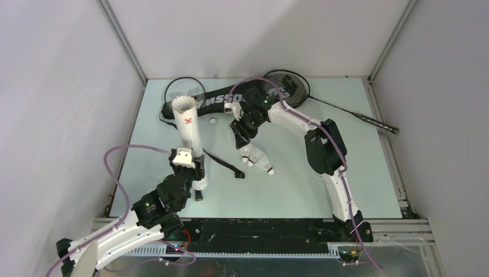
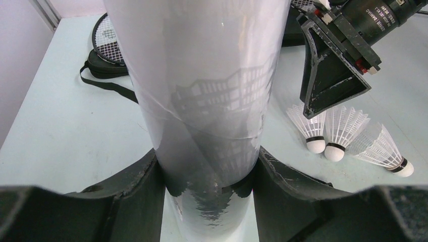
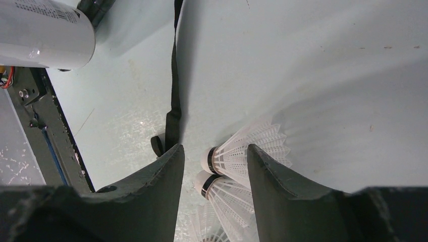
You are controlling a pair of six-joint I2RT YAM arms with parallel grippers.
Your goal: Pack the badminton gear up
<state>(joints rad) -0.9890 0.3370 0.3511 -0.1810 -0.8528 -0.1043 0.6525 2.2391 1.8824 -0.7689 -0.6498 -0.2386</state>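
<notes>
The long white tube [image 1: 188,124] with a red logo stands tilted at the left, white feathers showing at its open top. My left gripper [image 1: 197,172] is shut on its lower part; in the left wrist view the tube [image 2: 202,85] fills the gap between my fingers [image 2: 146,186]. Three white shuttlecocks [image 1: 257,157] lie mid-table. My right gripper [image 1: 242,141] is open just above them; in the right wrist view [image 3: 215,152] two shuttlecocks [image 3: 247,151] lie between its fingers. The black bag [image 1: 228,99] lies at the back with one racket [image 1: 183,90] at its left end and another racket [image 1: 323,101] on its right.
The bag's black strap [image 1: 222,161] trails across the table between the tube and the shuttlecocks, also seen in the right wrist view [image 3: 175,96]. A small white object [image 1: 212,120] lies near the bag. Grey walls enclose the table on three sides.
</notes>
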